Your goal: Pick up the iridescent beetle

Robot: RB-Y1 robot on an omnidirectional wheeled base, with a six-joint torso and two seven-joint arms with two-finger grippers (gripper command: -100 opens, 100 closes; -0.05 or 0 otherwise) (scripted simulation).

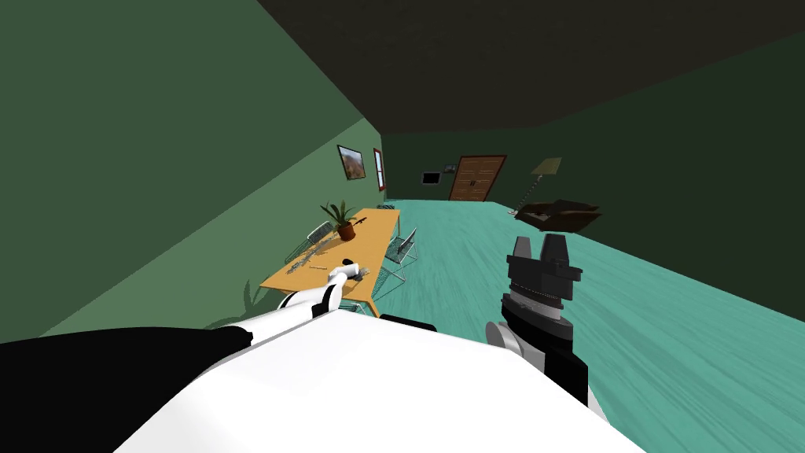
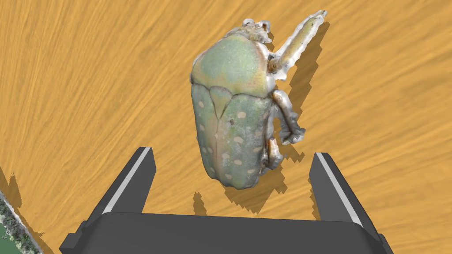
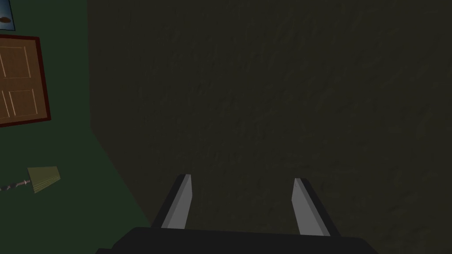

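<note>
Spread open, the left gripper [image 2: 234, 152] hovered above the orange wooden table [image 2: 79, 88]. The pale green, spotted beetle [image 2: 229, 110] lay on the tabletop, its rear end between the released fingertips and touching neither. The right gripper [image 1: 539, 245] hung over the teal floor [image 1: 668, 314], fingers likewise apart.

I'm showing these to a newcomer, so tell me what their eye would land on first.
First, the pale green, spotted beetle lying on the orange table, its rear end inside the open left gripper, apparently untouched. Next, the right gripper, open and held up over the teal floor, and the potted plant farther along the table.
</note>
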